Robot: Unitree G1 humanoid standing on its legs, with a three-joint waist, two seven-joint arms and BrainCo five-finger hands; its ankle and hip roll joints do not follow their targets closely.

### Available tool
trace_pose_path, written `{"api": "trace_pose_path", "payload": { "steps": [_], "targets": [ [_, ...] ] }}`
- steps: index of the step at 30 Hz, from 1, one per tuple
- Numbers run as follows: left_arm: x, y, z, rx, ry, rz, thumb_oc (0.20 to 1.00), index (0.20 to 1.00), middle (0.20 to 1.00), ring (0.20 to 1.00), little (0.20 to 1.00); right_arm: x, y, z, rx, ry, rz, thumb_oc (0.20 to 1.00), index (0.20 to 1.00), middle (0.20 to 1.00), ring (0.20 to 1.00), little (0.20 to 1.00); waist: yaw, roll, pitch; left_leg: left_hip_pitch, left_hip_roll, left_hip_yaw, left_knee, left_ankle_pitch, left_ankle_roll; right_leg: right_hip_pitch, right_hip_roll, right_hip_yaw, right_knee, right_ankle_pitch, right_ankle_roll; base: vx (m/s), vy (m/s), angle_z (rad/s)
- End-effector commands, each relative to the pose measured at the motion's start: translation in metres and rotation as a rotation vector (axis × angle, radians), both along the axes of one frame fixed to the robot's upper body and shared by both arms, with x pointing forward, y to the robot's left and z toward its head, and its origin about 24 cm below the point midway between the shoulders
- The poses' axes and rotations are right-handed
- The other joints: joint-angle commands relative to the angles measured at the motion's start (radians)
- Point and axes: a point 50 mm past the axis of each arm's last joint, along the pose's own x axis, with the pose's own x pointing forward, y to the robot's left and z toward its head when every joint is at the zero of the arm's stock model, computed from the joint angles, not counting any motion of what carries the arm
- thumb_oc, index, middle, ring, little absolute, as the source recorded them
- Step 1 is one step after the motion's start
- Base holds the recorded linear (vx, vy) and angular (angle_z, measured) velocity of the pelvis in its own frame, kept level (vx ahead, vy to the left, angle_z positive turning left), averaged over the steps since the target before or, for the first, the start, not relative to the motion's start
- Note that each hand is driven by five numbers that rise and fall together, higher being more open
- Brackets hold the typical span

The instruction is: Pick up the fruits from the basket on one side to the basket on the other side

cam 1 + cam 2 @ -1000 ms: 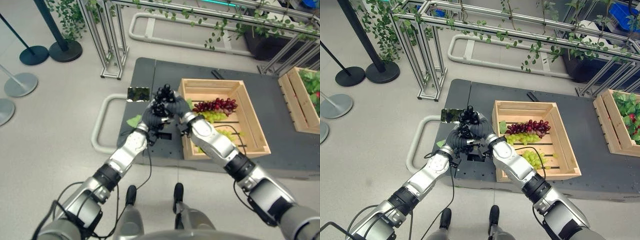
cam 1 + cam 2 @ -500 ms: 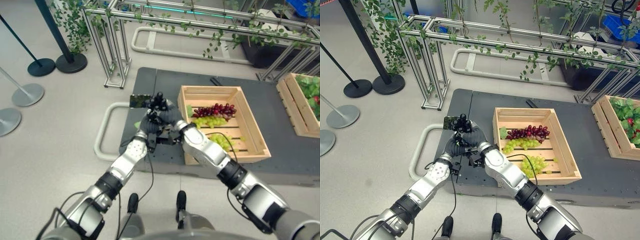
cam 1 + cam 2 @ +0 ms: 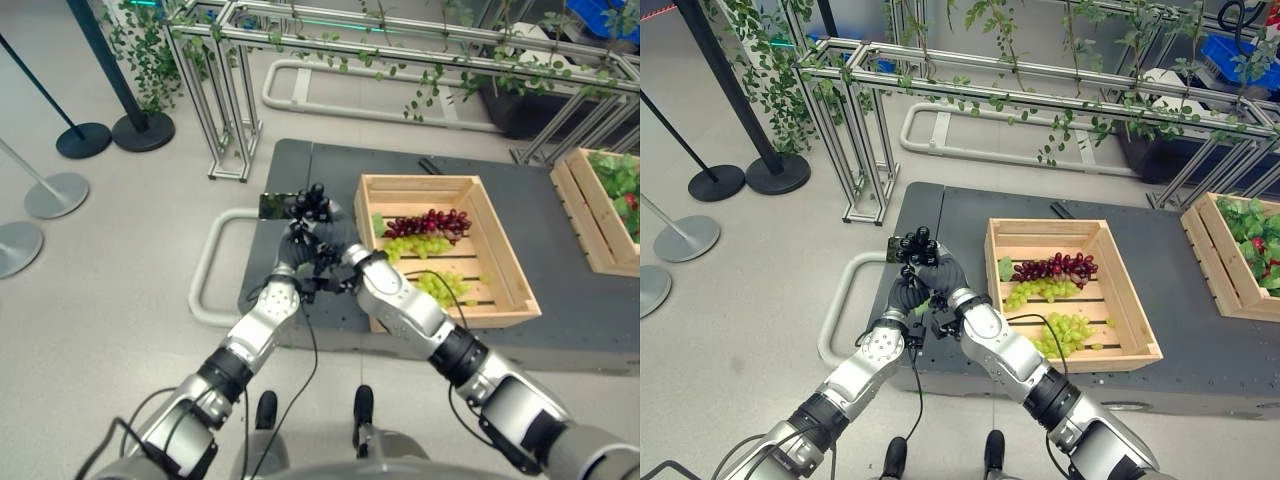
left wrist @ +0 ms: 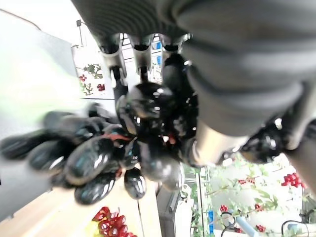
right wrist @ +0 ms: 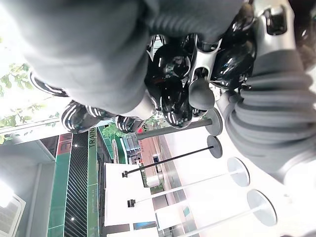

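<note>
where both hands meet – left hand (image 3: pixel 296 248), right hand (image 3: pixel 338 240) fingers curled round glossy black grape bunch (image 3: pixel 313 202).

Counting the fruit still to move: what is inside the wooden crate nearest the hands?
In the wooden crate: a red grape bunch, a green grape bunch beside it, and another green bunch nearer the robot. The right arm covers the crate's near left corner.

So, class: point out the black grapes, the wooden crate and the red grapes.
black grapes (image 3: pixel 313 201), left eye view, top of the bunch.
wooden crate (image 3: pixel 419 183), left eye view, far rim.
red grapes (image 3: pixel 1058 266), right eye view, middle of the bunch.
</note>
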Motion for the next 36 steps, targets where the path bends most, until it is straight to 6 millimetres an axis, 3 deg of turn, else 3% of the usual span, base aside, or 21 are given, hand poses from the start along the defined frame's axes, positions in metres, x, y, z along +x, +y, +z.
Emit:
{"api": "trace_pose_path", "payload": {
  "steps": [1,2,3,16,18,21,22,30,34,36],
  "targets": [
    [0.011,-0.025,0.044,-0.132,-0.189,-0.063,0.2,0.2,0.2,0.2,0.2,-0.029,0.029,0.023,0.181,-0.058,0.173,0.2,0.2,0.2,0.2,0.2,0.0,-0.022,-0.055,-0.018,-0.052,-0.022,0.035,-0.087,0.057,0.032,-0.045,0.017,0.132,-0.196,0.078,0.0,0.0,0.0],
    [0.011,-0.024,0.044,-0.135,-0.188,-0.06,0.2,0.2,0.2,0.2,0.2,-0.029,0.028,0.024,0.178,-0.063,0.174,0.511,0.511,0.511,0.511,0.511,0.0,-0.022,-0.055,-0.017,-0.052,-0.021,0.034,-0.087,0.057,0.034,-0.044,0.016,0.131,-0.196,0.078,0.0,0.0,0.0],
    [0.011,-0.023,0.043,-0.138,-0.185,-0.057,0.2,0.2,0.2,0.2,0.2,-0.029,0.026,0.025,0.168,-0.079,0.173,1.0,1.0,1.0,1.0,1.0,-0.001,-0.021,-0.057,-0.016,-0.05,-0.021,0.033,-0.087,0.056,0.034,-0.045,0.017,0.13,-0.196,0.078,0.0,0.0,0.0],
    [0.0,0.009,0.038,-0.255,-0.18,0.003,0.2,0.2,0.2,0.2,0.2,-0.032,-0.028,0.021,0.167,-0.14,0.045,1.0,1.0,1.0,1.0,1.0,-0.024,0.006,-0.057,-0.016,-0.043,-0.028,0.03,-0.077,0.046,0.034,-0.033,0.032,0.138,-0.209,0.066,-0.01,-0.007,0.0],
    [-0.001,0.011,0.039,-0.265,-0.186,-0.004,0.2,0.2,0.2,0.2,0.2,-0.03,-0.038,0.022,0.165,-0.156,0.009,1.0,1.0,1.0,1.0,1.0,-0.04,0.015,-0.052,-0.045,-0.044,-0.044,0.038,-0.064,0.044,0.014,-0.007,0.11,0.152,-0.218,0.063,-0.05,-0.028,0.09],
    [-0.002,0.018,0.037,-0.277,-0.186,0.003,0.2,0.2,0.2,0.2,0.2,-0.029,-0.052,0.03,0.155,-0.211,-0.037,1.0,1.0,1.0,1.0,1.0,-0.058,0.03,-0.054,-0.073,-0.041,-0.078,0.051,-0.05,0.048,-0.009,0.066,0.313,0.185,-0.242,0.045,-0.04,-0.038,0.48],
    [-0.003,0.02,0.034,-0.292,-0.18,0.015,0.2,0.2,0.2,0.2,0.2,-0.028,-0.055,0.029,0.161,-0.211,-0.049,1.0,1.0,1.0,1.0,1.0,-0.058,0.031,-0.055,-0.076,-0.041,-0.085,0.051,-0.048,0.045,-0.002,0.067,0.322,0.169,-0.239,0.041,-0.02,-0.078,0.42],
    [-0.025,0.048,0.01,-0.402,-0.113,0.118,0.2,0.2,0.2,0.2,0.2,-0.036,-0.088,0.028,0.187,-0.24,-0.152,1.0,1.0,1.0,1.0,1.0,-0.062,0.075,-0.057,-0.075,-0.004,-0.139,0.076,-0.026,0.004,0.056,0.097,0.267,0.131,-0.253,0.004,0.01,-0.15,0.05],
    [-0.045,0.068,-0.01,-0.443,-0.053,0.173,0.2,0.2,0.2,0.2,0.2,-0.042,-0.112,0.023,0.211,-0.232,-0.225,1.0,1.0,1.0,1.0,1.0,-0.057,0.108,-0.031,-0.106,0.04,-0.188,0.084,0.032,-0.044,0.1,0.139,0.211,0.088,-0.264,-0.03,-0.04,-0.21,0.34],
    [-0.048,0.068,-0.015,-0.476,-0.037,0.181,0.2,0.2,0.2,0.2,0.2,-0.043,-0.126,0.023,0.207,-0.243,-0.285,1.0,1.0,1.0,1.0,1.0,-0.062,0.117,-0.008,-0.141,0.047,-0.163,0.099,0.053,-0.042,0.1,0.134,0.171,0.085,-0.266,-0.035,-0.19,-0.14,0.63]
  ]
}}
